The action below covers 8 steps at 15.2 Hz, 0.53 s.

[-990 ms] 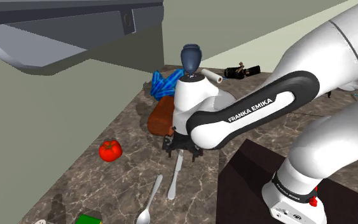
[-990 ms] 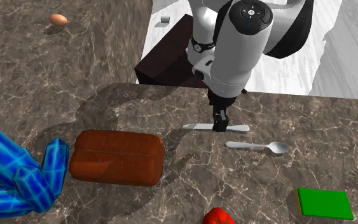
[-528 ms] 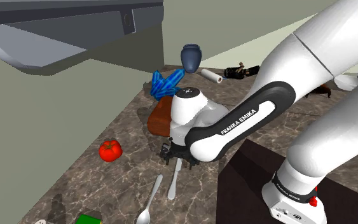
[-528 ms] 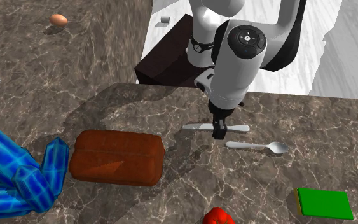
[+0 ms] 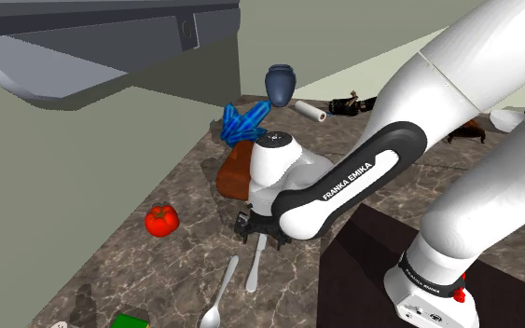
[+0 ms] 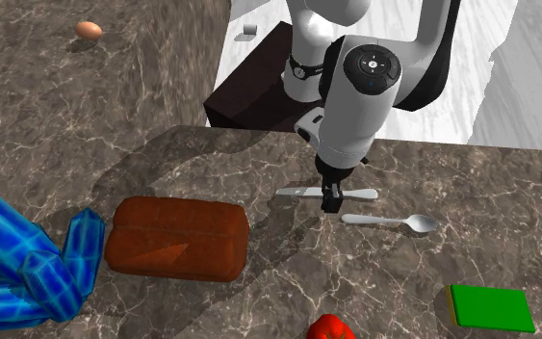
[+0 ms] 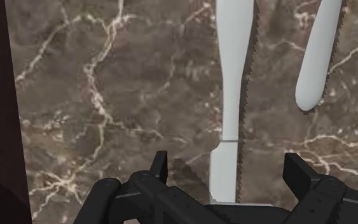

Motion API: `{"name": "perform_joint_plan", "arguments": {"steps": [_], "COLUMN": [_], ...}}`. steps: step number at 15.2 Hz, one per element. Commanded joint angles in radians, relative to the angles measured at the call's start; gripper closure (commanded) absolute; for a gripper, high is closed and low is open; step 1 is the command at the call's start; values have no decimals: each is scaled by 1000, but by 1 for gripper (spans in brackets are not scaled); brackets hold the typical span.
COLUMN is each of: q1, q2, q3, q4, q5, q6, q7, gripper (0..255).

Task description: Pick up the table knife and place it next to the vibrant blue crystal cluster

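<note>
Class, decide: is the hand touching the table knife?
Apart. The wrist view shows the hand open, with bare countertop between each finger and the table knife lying between them.

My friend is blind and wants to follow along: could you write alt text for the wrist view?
The open black claw hangs over a pale table knife lying on a brown marbled counter, one finger on each side, neither touching it. A spoon handle lies beside the knife.
</note>
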Motion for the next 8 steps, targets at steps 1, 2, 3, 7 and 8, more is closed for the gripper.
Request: {"name": "perform_joint_plan", "arguments": {"steps": [1,2,3,7,8], "q1": [0,0,0,0,0], "q2": [0,0,0,0,0], "q3": [0,0,0,0,0], "q4": [0,0,0,0,0], "q5": [0,0,0,0,0], "q6": [0,0,0,0,1], "q7": [0,0,0,0,0], "gripper": [0,255,255,255,255]}}
